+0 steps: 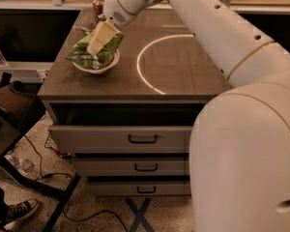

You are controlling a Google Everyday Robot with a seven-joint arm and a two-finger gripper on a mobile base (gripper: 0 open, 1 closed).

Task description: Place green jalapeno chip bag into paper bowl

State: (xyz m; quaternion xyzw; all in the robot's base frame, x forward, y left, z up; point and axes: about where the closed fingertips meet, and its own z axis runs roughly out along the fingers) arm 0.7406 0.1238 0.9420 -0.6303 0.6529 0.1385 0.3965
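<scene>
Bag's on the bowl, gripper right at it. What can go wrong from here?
1. The green jalapeno chip bag overhangs the rim of the paper bowl, so it may slide off toward the left edge of the table.
2. The gripper sits against the bag above the bowl; withdrawing could drag the bag or tip the bowl.

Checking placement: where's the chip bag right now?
Camera view, left on the cabinet top: chip bag sits in the paper bowl, gripper at its top.
</scene>
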